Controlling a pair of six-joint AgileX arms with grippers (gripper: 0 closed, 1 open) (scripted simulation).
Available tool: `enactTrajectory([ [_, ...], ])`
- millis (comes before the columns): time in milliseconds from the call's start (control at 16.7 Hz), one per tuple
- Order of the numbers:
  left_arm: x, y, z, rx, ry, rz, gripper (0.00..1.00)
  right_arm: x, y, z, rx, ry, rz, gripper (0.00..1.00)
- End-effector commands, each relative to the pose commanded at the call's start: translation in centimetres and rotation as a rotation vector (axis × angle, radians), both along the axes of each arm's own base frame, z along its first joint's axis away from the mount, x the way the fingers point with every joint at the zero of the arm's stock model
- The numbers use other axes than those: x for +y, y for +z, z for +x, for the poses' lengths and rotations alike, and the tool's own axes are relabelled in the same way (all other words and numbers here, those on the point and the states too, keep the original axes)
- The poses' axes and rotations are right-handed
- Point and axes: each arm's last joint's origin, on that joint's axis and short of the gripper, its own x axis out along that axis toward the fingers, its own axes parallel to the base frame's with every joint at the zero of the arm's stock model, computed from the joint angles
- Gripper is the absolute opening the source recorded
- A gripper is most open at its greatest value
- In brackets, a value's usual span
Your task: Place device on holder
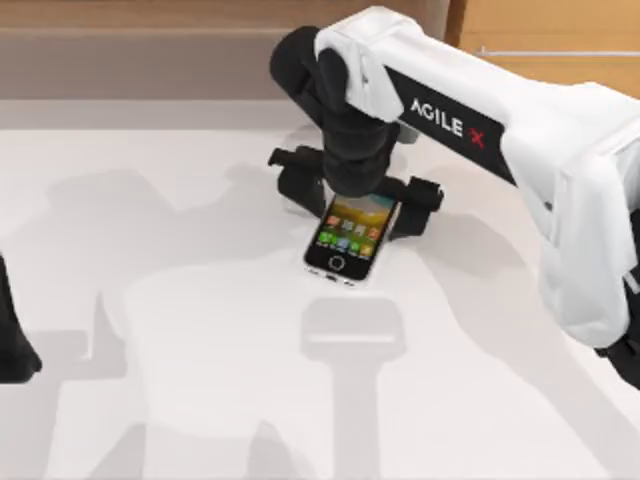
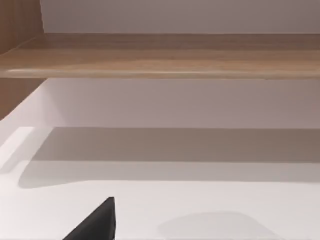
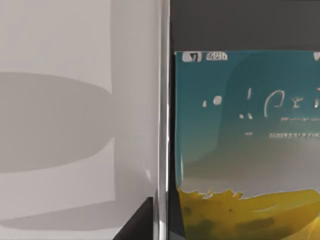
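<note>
While the glossy slim smartphone (image 1: 351, 237) lies flat, right tool (image 1: 356, 190) straddles it.

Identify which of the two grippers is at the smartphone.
The right gripper, over the slim white-rimmed smartphone with lit icon screen; the left gripper sits parked at the table's left edge.

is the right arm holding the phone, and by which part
It cannot be told. The right gripper sits over the far end of the phone, which lies flat on the table, but the wrist hides whether the fingers grip it.
</note>
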Motion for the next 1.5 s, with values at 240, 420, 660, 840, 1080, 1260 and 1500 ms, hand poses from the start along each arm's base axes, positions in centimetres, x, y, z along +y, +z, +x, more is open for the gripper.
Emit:
enactTrajectory([
  [240, 0.0, 0.0, 0.0, 0.000, 0.000, 0.000, 1.00, 0.0, 0.0, 0.0, 0.000, 0.000, 0.000, 0.25],
  [420, 0.0, 0.0, 0.0, 0.000, 0.000, 0.000, 1.00, 0.0, 0.0, 0.0, 0.000, 0.000, 0.000, 0.02],
  [660, 0.0, 0.0, 0.0, 0.000, 0.000, 0.000, 1.00, 0.0, 0.0, 0.0, 0.000, 0.000, 0.000, 0.00],
  [840, 0.0, 0.0, 0.0, 0.000, 0.000, 0.000, 1.00, 0.0, 0.0, 0.0, 0.000, 0.000, 0.000, 0.00],
  [1080, 0.0, 0.0, 0.0, 0.000, 0.000, 0.000, 1.00, 0.0, 2.4, -0.6, -0.010, 0.010, -0.003, 0.00],
  [1260, 0.0, 0.0, 0.0, 0.000, 0.000, 0.000, 1.00, 0.0, 3.6, -0.5, -0.014, 0.006, -0.001, 0.00],
  [1500, 0.0, 0.0, 0.0, 0.000, 0.000, 0.000, 1.00, 0.0, 4.1, -0.5, -0.010, 0.007, -0.002, 0.00],
])
